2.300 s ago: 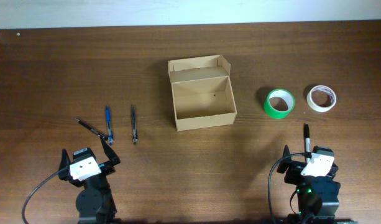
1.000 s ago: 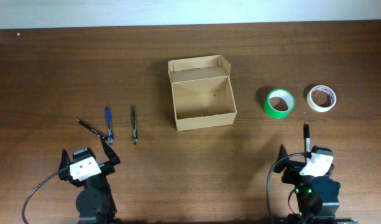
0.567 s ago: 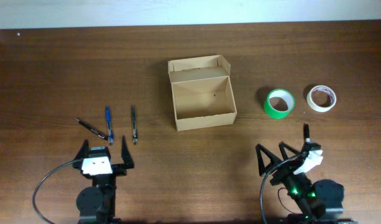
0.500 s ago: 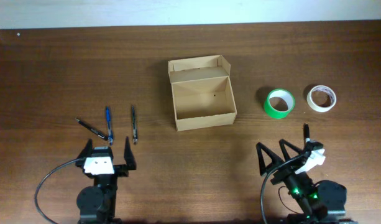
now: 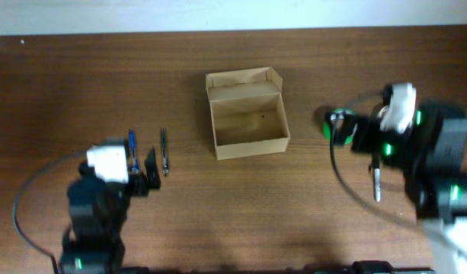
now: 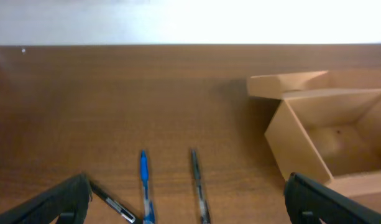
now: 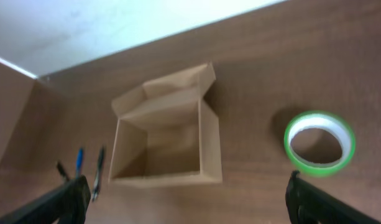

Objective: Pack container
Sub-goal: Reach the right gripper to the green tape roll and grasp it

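The container [image 5: 247,114] is a tan cardboard box with its flap lid standing open at the back; it is empty inside. It also shows in the left wrist view, container [image 6: 327,137], and in the right wrist view, container [image 7: 165,140]. My left gripper [image 5: 142,173] hangs open above the pens, left of the box. In its own view the left gripper [image 6: 190,210] holds nothing, fingers [image 6: 66,202] wide apart. My right gripper [image 5: 346,128] hovers open over the tape rolls, right of the box. The right gripper [image 7: 190,211] is empty.
Three pens lie left of the box: a black pen [image 6: 112,204], a blue pen [image 6: 144,186] and a dark pen [image 6: 198,186]. A green tape roll [image 7: 319,143] lies right of the box. Another black pen [image 5: 376,179] lies at the right. My right arm hides the white roll.
Both arms have risen from their rest near the front edge and swung forward, the left over the pens, the right over the tape rolls. Both grippers stayed open.
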Available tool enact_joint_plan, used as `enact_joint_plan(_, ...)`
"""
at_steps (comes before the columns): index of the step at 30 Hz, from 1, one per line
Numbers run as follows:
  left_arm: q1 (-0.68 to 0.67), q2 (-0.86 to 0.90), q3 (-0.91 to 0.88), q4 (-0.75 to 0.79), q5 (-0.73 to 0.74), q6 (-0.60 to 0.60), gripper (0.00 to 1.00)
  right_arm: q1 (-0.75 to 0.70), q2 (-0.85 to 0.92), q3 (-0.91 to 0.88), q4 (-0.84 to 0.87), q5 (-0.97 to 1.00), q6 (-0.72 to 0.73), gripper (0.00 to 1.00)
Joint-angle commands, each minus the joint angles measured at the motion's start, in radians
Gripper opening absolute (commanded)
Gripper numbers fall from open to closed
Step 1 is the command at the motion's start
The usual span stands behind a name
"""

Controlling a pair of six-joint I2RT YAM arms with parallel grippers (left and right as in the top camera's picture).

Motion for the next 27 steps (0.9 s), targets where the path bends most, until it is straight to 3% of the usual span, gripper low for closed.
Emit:
enact_joint_plan(1,0.034,0.304,0.241,-0.079,0.004,0.062,0.99,-0.014,0.175,0.190,-0.077,0.021,-0.056,0.99)
enact_joint_plan(5,0.079,0.587,0.498,-0.168,0.014,0.061,0.99,-0.060,0.368,0.357,-0.212,0.137,0.029,0.99)
enact_joint_plan(9,0.097,0.749,0.624,-0.190,0.010,0.061,0.99,-0.100,0.541,0.469,-0.330,0.245,0.031,0.97)
enact_joint_plan(20,0.097,0.910,0.631,-0.181,0.010,0.061,0.99,-0.139,0.937,0.483,-0.336,0.286,0.064,0.89)
enact_joint_plan(27,0.097,0.912,0.631,-0.181,0.010,0.061,0.99,-0.140,1.049,0.466,-0.332,0.324,0.060,0.81)
